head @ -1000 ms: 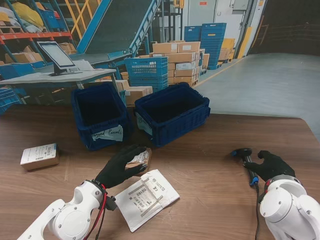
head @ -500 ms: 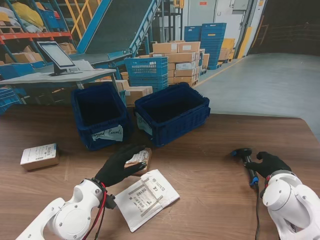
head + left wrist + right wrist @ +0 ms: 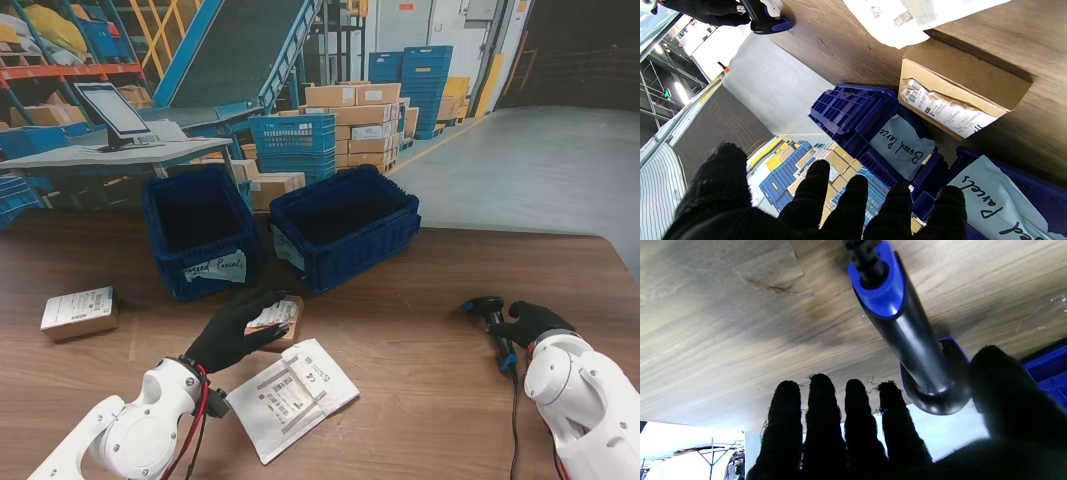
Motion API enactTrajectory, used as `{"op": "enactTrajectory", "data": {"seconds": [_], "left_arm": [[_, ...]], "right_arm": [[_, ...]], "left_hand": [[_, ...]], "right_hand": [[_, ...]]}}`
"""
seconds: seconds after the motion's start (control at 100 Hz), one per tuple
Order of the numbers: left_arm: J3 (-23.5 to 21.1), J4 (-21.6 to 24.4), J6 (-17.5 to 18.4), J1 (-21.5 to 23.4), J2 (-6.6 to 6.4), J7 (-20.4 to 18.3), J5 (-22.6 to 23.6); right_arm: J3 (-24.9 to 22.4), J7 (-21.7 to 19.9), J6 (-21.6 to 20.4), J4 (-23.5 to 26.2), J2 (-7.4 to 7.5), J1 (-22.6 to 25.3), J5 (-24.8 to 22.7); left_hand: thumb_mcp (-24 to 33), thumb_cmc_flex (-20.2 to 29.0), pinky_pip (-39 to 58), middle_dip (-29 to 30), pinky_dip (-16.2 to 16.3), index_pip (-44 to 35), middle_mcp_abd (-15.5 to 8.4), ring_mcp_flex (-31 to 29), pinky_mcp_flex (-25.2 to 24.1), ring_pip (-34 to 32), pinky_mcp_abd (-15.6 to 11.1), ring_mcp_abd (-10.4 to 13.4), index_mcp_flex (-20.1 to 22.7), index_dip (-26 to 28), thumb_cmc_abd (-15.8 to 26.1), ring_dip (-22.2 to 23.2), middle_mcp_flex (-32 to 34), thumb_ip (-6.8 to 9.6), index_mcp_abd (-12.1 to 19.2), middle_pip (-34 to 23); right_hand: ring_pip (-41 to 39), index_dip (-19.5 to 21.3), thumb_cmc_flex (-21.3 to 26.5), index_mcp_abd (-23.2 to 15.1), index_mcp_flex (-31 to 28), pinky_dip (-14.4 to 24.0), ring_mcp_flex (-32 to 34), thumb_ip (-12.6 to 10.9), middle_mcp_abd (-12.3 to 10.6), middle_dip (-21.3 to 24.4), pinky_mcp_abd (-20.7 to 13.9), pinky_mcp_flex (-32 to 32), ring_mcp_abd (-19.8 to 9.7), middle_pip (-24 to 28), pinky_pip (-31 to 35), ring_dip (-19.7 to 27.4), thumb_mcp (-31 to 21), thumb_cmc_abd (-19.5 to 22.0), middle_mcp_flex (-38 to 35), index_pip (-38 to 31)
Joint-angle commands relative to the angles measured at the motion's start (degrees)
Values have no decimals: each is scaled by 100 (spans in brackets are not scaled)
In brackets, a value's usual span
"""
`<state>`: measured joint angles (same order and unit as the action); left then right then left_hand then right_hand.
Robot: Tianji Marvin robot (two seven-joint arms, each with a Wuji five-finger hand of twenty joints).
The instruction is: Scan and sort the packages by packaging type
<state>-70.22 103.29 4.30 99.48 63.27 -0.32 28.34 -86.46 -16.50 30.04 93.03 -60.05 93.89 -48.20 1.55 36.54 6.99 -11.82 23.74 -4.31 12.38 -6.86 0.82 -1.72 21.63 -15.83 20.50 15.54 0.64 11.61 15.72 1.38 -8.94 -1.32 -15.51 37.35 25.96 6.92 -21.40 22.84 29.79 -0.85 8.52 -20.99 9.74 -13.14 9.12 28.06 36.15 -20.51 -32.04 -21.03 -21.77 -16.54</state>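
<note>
A small cardboard box (image 3: 280, 318) with a white label lies in the middle of the table, and the left wrist view shows its label side (image 3: 950, 110). My left hand (image 3: 232, 332) hovers over the box's near-left part, open, with fingers (image 3: 853, 203) spread and off the box. A white poly mailer (image 3: 291, 394) lies just nearer to me, beside the box. On the right lies the black and blue scanner (image 3: 493, 318), its handle (image 3: 907, 330) running between my right thumb and fingers. My right hand (image 3: 534, 322) is open beside it.
Two dark blue bins stand side by side at the back, the left bin (image 3: 200, 232) and the right bin (image 3: 345, 228), both with handwritten paper labels (image 3: 903, 146). Another labelled cardboard box (image 3: 78, 312) lies at the far left. The scanner's cable (image 3: 515, 420) trails toward me.
My right hand has slid a little farther from me and leftward, nearing the scanner's handle. My left hand has barely shifted over the small box.
</note>
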Motion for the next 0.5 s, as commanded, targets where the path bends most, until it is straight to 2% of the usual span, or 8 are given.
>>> {"op": "enactTrajectory", "data": {"seconds": [0.0,0.27,0.49], "left_arm": [[-3,58,-13,32,8,-104,-30],[-65,74,-10,65,3,-138,-59],[-133,61,-1,81,1,-177,-119]], "right_arm": [[43,-121,-69,-95,14,-60,-19],[220,-198,-341,-704,55,-436,25],[479,-128,-504,-1214,66,-791,75]], "left_hand": [[-163,-28,66,-24,5,34,27,102,-86,-15,20,-52,-67,53,20,22,-121,151,0,68],[-163,-32,65,-24,6,34,25,101,-89,-15,15,-50,-66,53,20,23,-119,151,6,67],[-164,-32,65,-24,7,35,25,105,-87,-14,14,-54,-68,53,15,22,-115,152,8,66]], "right_hand": [[-8,7,-183,2,86,-64,-66,-22,172,84,61,25,8,71,68,95,-40,-50,100,-28],[-69,18,-155,-9,66,-51,-23,-20,168,81,97,7,12,125,152,77,-64,-83,89,-52],[-613,223,42,-110,-92,128,201,-34,145,-217,188,-118,21,648,512,-263,-87,-237,-94,-426]]}}
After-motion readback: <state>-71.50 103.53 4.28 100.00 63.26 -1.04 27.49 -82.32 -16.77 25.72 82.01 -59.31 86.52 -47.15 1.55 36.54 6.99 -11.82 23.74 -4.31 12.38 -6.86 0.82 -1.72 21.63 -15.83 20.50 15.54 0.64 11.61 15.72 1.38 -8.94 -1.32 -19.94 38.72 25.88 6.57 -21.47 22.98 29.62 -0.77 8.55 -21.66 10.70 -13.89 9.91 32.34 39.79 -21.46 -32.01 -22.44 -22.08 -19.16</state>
